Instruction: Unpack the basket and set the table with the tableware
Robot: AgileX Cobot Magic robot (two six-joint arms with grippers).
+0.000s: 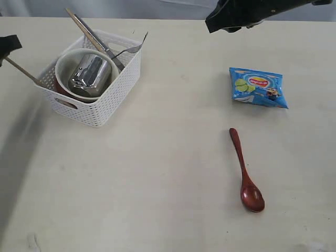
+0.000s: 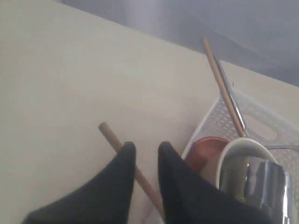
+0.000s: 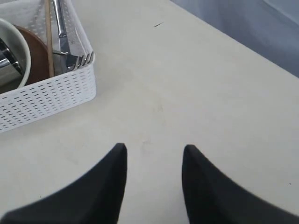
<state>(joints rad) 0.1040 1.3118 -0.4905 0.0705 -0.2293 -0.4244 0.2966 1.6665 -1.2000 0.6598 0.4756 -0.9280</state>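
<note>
Exterior: your left pincer is mostly cut off at the frame edge. Beside it, upper left on the desk, is the white perforated basket, holding the cream bowl and shiny steel cup. The glossy red-brown spoon lies at the right.

Left wrist: the jaws are slightly parted. A round wooden chopstick slants across the gap, and I can't tell if it's gripped.

Right wrist: your right pincer is partly open, empty, angled down over the desk.
</note>
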